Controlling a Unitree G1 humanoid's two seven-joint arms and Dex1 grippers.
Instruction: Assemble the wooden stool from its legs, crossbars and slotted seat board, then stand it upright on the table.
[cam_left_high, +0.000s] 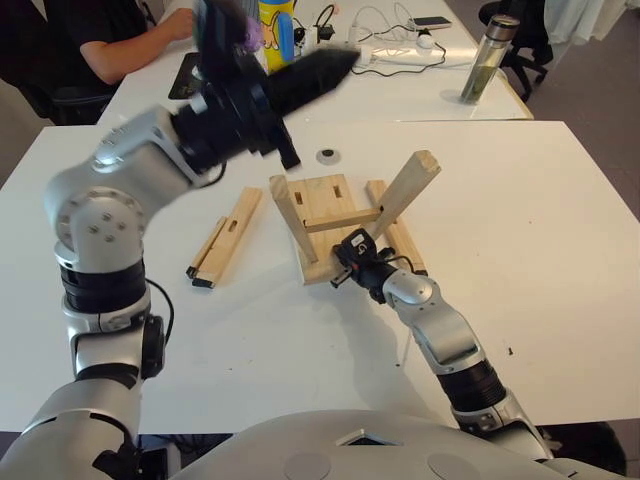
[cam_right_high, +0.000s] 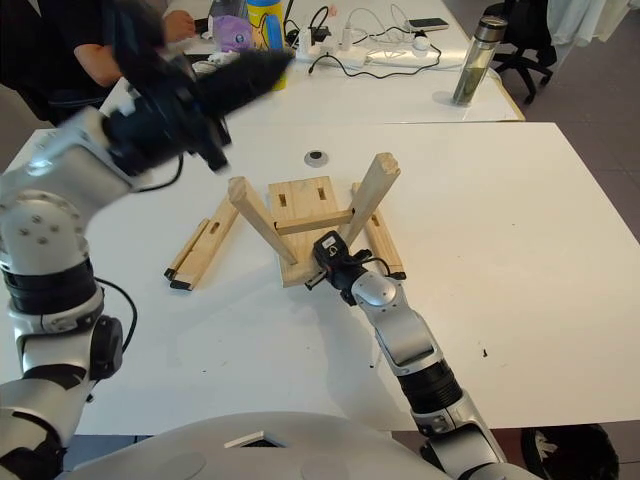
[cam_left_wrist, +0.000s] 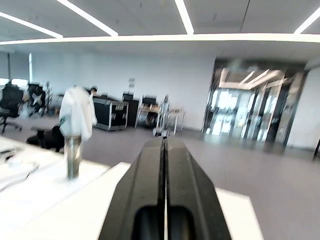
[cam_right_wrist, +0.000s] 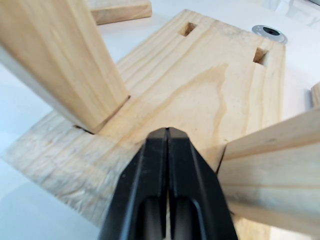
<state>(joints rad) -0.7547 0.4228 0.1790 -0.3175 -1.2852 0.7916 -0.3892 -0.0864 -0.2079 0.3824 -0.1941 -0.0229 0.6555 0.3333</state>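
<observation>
where the grainy board (cam_right_wrist: 200, 85) lies, squared legs (cam_left_high: 408, 190) slant.

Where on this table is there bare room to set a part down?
The widest free patch is the table right of the seat board and right gripper. Another lies along the near edge, before the loose leg frame. The middle, around board, frame and gripper, is crowded.

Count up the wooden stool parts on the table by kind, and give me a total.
Seat board: 1
Legs in board: 2
Crossbar: 1
Loose pieces: 3
Total: 7
</observation>
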